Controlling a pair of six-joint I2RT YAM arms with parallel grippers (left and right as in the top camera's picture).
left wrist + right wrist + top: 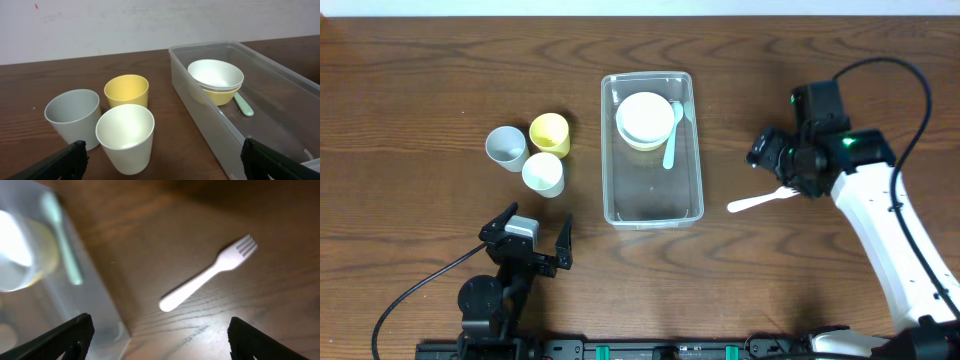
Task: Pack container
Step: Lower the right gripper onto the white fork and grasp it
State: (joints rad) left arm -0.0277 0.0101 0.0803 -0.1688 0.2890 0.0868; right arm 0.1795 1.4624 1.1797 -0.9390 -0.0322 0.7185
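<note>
Left pincer [530, 243]: wide open, empty, at near edge. Right pincer [160, 335]: wide open, empty, poised over white fork [207, 275] on tabletop [420, 100]. Clear container [606, 160]: mid-tabletop, holding stacked bowls [643, 118], spoon [672, 140]. Step, likely: fork pickup; next, descend, close on handle.

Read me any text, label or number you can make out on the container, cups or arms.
No readable text in any view.
The container, stacked bowls, spoon and fork: plain, no print.
The grey cup, yellow cup and white cup: plain, no print.
The right arm: a green light only; no lettering can be made out.
</note>
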